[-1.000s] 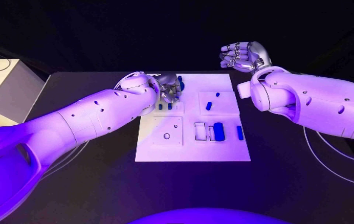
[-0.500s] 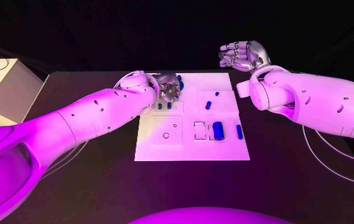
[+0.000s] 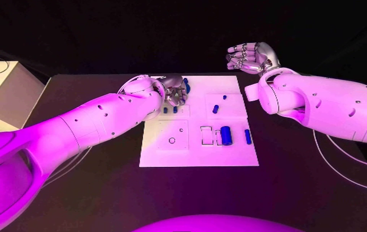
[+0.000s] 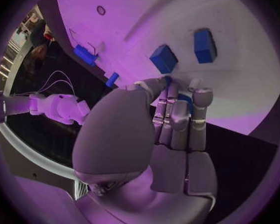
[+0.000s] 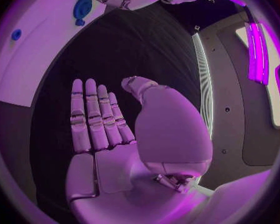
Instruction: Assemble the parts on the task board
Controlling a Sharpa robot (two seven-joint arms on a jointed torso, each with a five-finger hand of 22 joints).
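Several small blue plastic parts (image 3: 226, 135) lie across the flat white task board (image 3: 200, 158) from my head camera; my silver left hand (image 3: 173, 90) works its far left corner, my silver right hand (image 3: 249, 57) hangs beyond the board. At my left wrist, fingertips (image 4: 200, 95) pinch a blue part against the board. At my right wrist, fingers straight, holding nothing. I reckon I'm gripping it to pick it up; next, lift it.

The black table (image 3: 92, 189) carried the white task board (image 3: 200, 157) at its middle, lying flat with its long sides running away from the robot (small blue parts sat on the board's surface). At the table's far left edge stood what seemed a pale box (image 3: 17, 94), only partly seen.
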